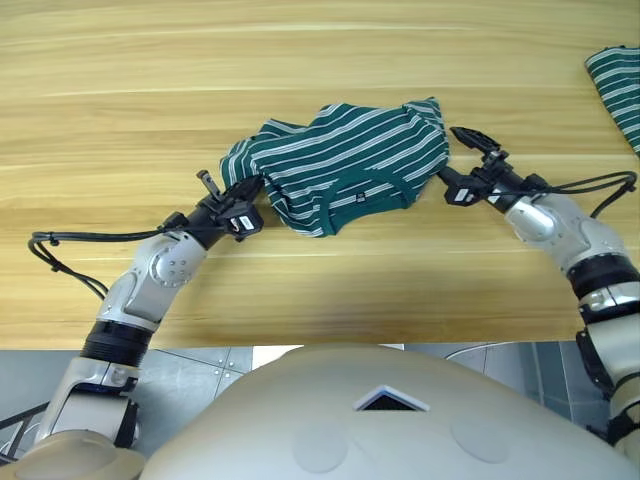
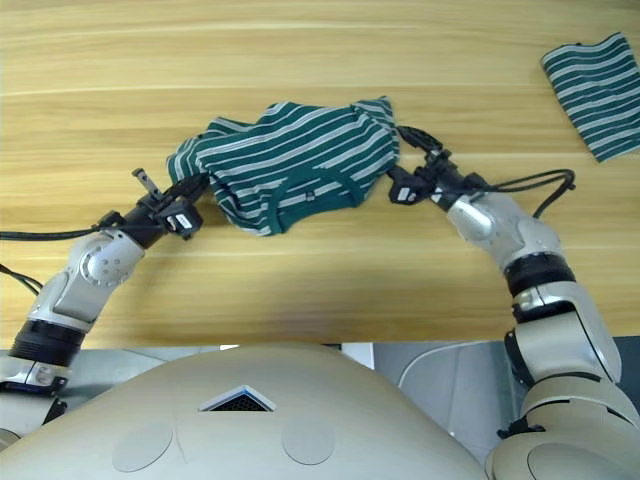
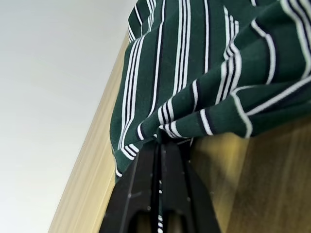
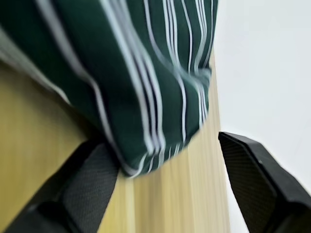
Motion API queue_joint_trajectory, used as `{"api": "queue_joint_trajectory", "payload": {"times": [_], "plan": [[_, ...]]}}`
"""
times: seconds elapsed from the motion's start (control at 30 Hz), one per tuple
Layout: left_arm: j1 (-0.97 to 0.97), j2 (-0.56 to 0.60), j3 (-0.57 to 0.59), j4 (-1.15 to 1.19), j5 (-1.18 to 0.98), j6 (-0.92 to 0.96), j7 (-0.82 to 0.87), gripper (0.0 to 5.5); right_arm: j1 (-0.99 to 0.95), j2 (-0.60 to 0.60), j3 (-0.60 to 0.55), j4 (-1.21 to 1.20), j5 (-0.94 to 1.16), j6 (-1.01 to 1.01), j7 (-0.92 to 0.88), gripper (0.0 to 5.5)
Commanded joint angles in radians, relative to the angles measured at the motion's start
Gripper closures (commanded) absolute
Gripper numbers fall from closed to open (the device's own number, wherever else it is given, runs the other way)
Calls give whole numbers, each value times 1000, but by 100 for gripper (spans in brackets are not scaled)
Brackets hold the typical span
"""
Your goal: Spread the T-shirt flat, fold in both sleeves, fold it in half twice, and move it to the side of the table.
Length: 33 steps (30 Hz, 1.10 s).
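Left wrist view has my left gripper [image 3: 163, 145] pinched shut on a fold at the edge of the T-shirt [image 3: 204, 73], with striped cloth bunched right over the fingertips. From the head cameras, the T-shirt lies crumpled in a heap near the middle of the table [image 1: 300, 60], between my two arms. My right gripper [image 1: 448, 152] sits at the opposite edge with its fingers spread wide, one on either side of the cloth and not yet clamped. I judge this to be the first step, spreading the T-shirt flat, with no folding begun. Next I'd need to close the right fingers on that edge, then draw both arms apart to pull out the slack. A second striped cloth [image 1: 618, 85] lies well apart at the far right.
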Motion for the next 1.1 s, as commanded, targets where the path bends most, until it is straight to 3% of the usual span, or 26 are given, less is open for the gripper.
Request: {"api": "queue_joint_trajectory", "payload": {"times": [0.03, 0.33, 1.1], "plan": [[44, -5, -36, 78, 40, 33, -17, 550, 26, 37, 71, 79, -68, 5, 37, 211], [50, -6, -37, 82, 39, 30, -11, 550, 10, 24, 76, 153, -54, 2, 3, 387], [69, 12, -24, 101, 25, 17, 9, 550, 105, 17, 22, 104, 10, 14, -26, 387]]}}
